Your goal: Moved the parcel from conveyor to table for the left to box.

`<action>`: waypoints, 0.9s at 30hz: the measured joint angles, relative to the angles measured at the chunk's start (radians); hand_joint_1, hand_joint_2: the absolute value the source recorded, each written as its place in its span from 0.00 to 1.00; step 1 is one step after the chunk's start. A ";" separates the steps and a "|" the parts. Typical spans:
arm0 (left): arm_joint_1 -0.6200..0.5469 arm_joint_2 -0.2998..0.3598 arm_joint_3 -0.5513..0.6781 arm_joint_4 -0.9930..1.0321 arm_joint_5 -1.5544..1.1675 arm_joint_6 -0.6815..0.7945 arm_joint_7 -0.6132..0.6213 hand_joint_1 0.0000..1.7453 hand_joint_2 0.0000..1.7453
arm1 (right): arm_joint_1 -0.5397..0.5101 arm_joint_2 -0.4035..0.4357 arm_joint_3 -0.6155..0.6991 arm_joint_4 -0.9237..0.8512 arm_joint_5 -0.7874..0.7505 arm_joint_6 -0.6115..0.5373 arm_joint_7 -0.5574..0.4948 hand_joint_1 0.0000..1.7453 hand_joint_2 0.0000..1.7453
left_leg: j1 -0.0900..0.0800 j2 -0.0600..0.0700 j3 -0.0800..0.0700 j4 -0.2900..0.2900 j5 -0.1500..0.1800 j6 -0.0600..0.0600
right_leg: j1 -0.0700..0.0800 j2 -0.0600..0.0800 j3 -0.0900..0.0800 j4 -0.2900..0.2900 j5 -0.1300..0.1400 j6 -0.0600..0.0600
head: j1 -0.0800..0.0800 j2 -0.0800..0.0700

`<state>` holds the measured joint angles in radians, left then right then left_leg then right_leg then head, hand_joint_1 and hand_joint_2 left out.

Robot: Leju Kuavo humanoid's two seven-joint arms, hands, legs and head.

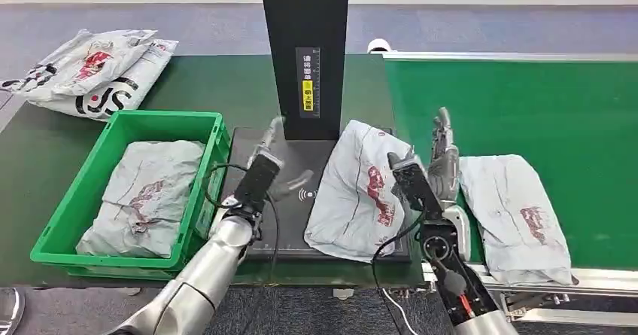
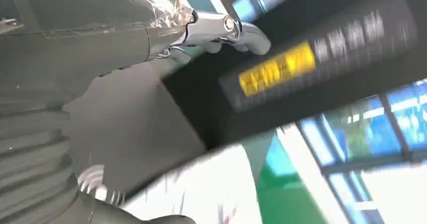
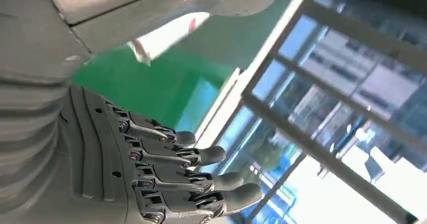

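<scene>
The right hand (image 1: 444, 150) is standing upright with its fingers (image 3: 201, 156) extended and apart, grasping nothing; it is positioned between two grey parcels, at the edge of the conveyor (image 1: 542, 102). The left hand (image 1: 269, 143) is blurred in the head view and is hovering above the dark scanner plate (image 1: 248, 143), just in front of the black post (image 1: 305, 49); its grip state cannot be determined, though nothing is visibly lying in it.

Count of grey parcels lying singly: three. One parcel (image 1: 360, 192) is resting on the table, overlapping the scanner plate, just beside the right hand. A second parcel (image 1: 515, 214) is lying on the green conveyor on the other side of that hand. A third parcel (image 1: 147, 192) is lying inside the green crate (image 1: 71, 214).

One heap of white mailer bags (image 1: 90, 71) is lying on the table behind the crate; individual bags cannot be counted.
</scene>
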<state>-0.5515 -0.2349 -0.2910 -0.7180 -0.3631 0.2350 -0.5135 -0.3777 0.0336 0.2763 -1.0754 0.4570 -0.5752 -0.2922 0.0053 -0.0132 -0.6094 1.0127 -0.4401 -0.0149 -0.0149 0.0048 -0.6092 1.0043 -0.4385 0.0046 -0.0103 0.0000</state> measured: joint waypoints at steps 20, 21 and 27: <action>0.023 -0.019 -0.318 0.223 -0.378 -0.068 0.060 0.00 1.00 | -0.045 -0.022 -0.217 0.142 -0.119 0.060 -0.094 0.00 1.00 | -0.002 0.000 0.000 0.000 -0.001 0.001 | 0.000 0.000 0.000 0.000 0.000 0.001 | 0.000 0.000; 0.021 -0.019 -0.326 0.229 -0.378 -0.068 0.061 0.00 1.00 | -0.045 -0.022 -0.220 0.145 -0.119 0.061 -0.094 0.00 1.00 | -0.002 0.000 0.000 0.000 -0.001 0.001 | 0.000 0.000 0.000 0.000 0.000 0.001 | 0.000 0.000; -0.020 -0.010 -0.401 0.278 -0.515 -0.198 0.147 1.00 1.00 | -0.053 -0.022 -0.230 0.164 -0.101 0.090 -0.079 0.00 1.00 | -0.002 -0.001 0.001 0.000 0.000 0.002 | 0.000 -0.002 0.002 0.000 0.000 0.001 | 0.000 0.000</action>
<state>-0.5714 -0.2449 -0.6925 -0.4398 -0.8779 0.0372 -0.3666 -0.4303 0.0118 0.0458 -0.9109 0.3563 -0.4852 -0.3712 0.0037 -0.0144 -0.6088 1.0126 -0.4403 -0.0134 -0.0153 0.0032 -0.6070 1.0042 -0.4385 0.0054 -0.0103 0.0000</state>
